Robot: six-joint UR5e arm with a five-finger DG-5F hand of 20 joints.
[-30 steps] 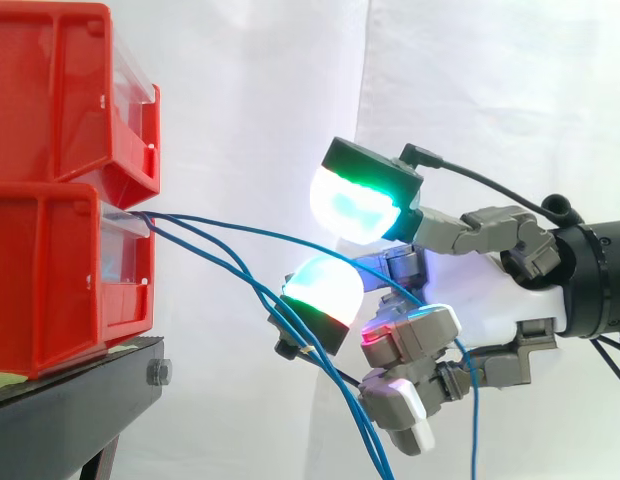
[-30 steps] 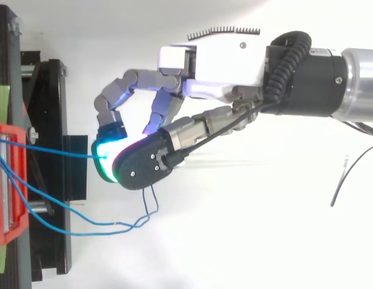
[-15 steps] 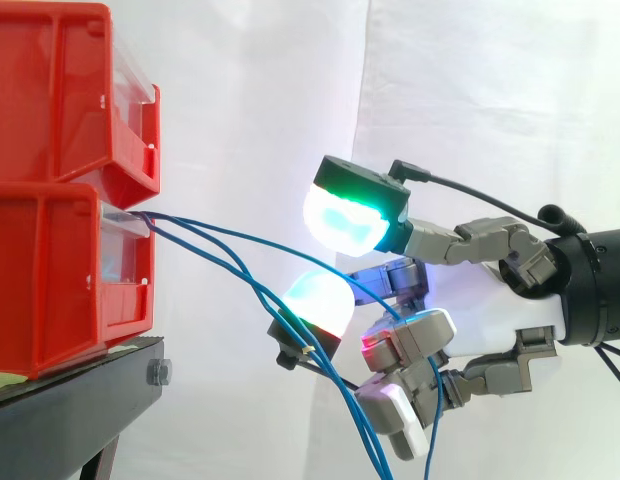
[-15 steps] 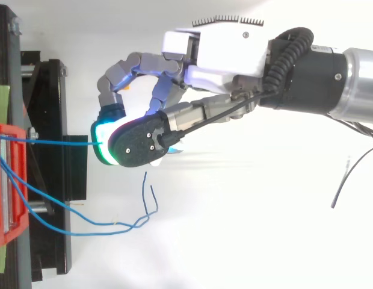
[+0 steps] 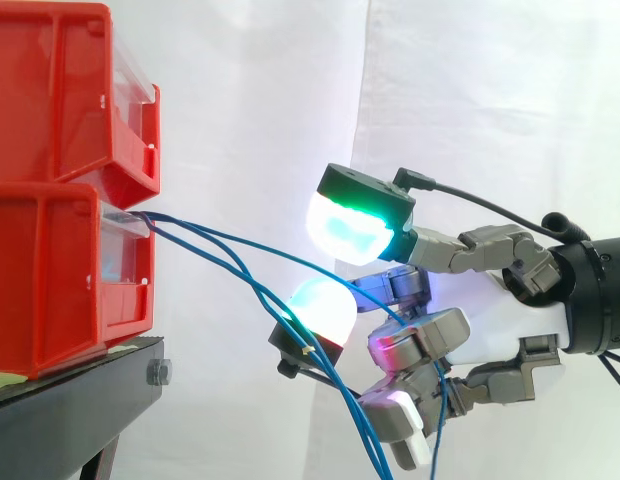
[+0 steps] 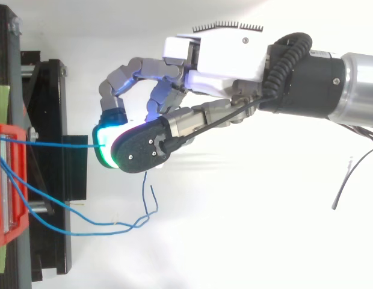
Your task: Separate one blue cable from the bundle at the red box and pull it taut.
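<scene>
- Where the side view looks level across the work, two red plastic bins are stacked on a black metal stand (image 5: 80,400) before a white curtain (image 5: 260,100). Several cables leave the front of the lower red bin (image 5: 50,280).
- One thin blue cable (image 5: 230,233) arcs from that bin and passes between two glowing fingertips (image 5: 348,225) that stand apart. It then enters the curled fingers below them, bowing upward a little rather than running straight.
- The hand (image 5: 500,320) is partly closed round this cable, which comes out beneath the fingers and hangs down.
- The other blue cables (image 5: 360,432) droop lower and pass under the hand.
- From above, the thin blue cable runs almost straight from the bin to the green-glowing pads. The other blue cables lie in slack loops beside the stand, well apart from it.
</scene>
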